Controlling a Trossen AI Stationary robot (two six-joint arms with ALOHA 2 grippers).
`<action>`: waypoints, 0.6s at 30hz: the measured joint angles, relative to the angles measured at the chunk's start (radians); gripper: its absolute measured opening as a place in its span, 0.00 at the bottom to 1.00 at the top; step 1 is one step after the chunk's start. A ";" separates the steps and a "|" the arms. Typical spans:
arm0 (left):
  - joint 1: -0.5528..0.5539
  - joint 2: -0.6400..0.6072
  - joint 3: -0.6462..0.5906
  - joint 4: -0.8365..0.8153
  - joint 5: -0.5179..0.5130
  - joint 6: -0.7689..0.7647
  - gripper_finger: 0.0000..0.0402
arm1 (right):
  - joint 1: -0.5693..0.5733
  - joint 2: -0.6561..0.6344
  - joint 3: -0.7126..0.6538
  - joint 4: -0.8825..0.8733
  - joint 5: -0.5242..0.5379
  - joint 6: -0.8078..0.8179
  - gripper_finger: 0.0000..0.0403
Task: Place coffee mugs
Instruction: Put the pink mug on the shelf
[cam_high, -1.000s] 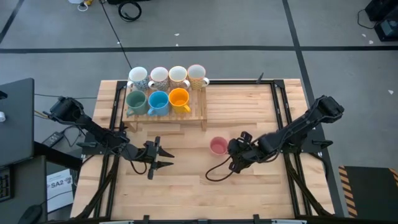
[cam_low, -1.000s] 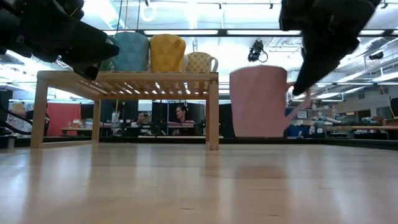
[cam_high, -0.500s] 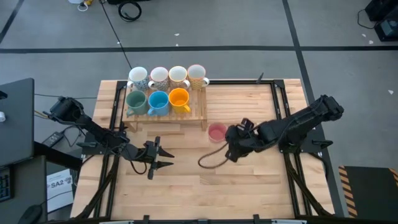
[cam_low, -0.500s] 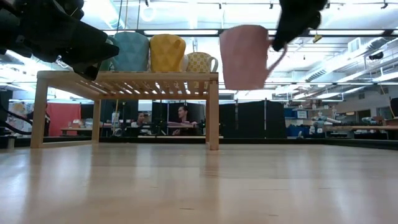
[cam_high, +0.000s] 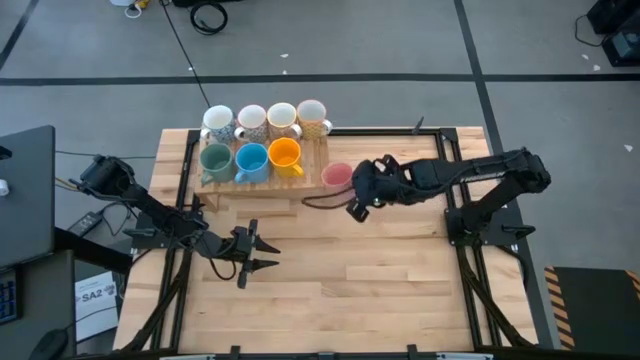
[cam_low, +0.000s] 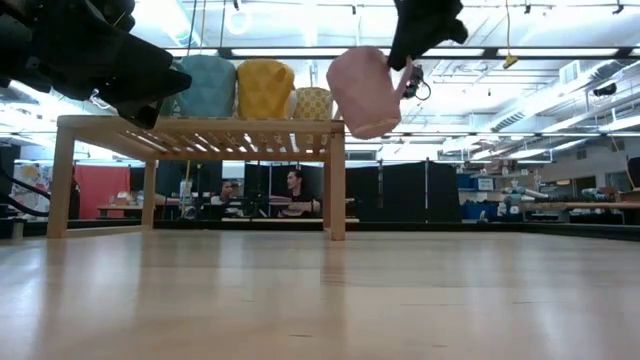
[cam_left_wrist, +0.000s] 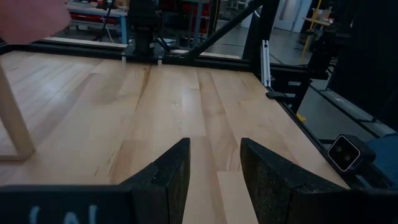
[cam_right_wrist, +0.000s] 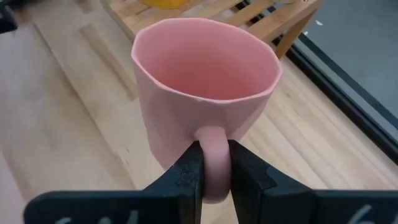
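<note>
A pink mug (cam_high: 337, 176) hangs in the air just right of the slatted wooden rack (cam_high: 262, 180), carried by my right gripper (cam_high: 358, 182); the low view shows the pink mug (cam_low: 365, 90) tilted, level with the rack's top. Seven mugs stand on the rack: green (cam_high: 216, 159), blue (cam_high: 251, 158) and orange (cam_high: 285, 155) in the near row, white and cream ones (cam_high: 266, 119) behind. My left gripper (cam_high: 262, 252) is open over bare table near the left front. My right gripper pinches the pink mug's handle (cam_right_wrist: 212, 163) between its two fingers (cam_right_wrist: 189, 174), coming steeply down from the table's right side. The mug is lifted clear of the table, mouth up and tilted, its body ahead of the fingers beside the rack's right end.
Black frame rails (cam_high: 452, 165) run along the table's left, right and far edges. The near half of the wooden table (cam_high: 380, 300) is bare. A slot on the rack's near row, right of the orange mug, holds nothing. People sit in the room behind the rack.
My right gripper has carried the pink mug up off the table and toward the far-left, from mid-table to the rack's right end. The mug has risen to rack-top height and tipped. The left arm has kept still.
</note>
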 joint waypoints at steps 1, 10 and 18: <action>0.000 0.000 0.000 0.000 0.000 0.000 0.37 | -0.007 0.001 0.000 0.002 -0.007 -0.005 0.16; 0.000 0.000 0.000 -0.001 0.000 0.000 0.37 | -0.008 0.002 -0.001 0.001 -0.065 -0.008 0.16; 0.000 0.000 0.000 -0.001 0.000 0.000 0.37 | -0.003 -0.013 -0.002 -0.003 -0.104 -0.013 0.16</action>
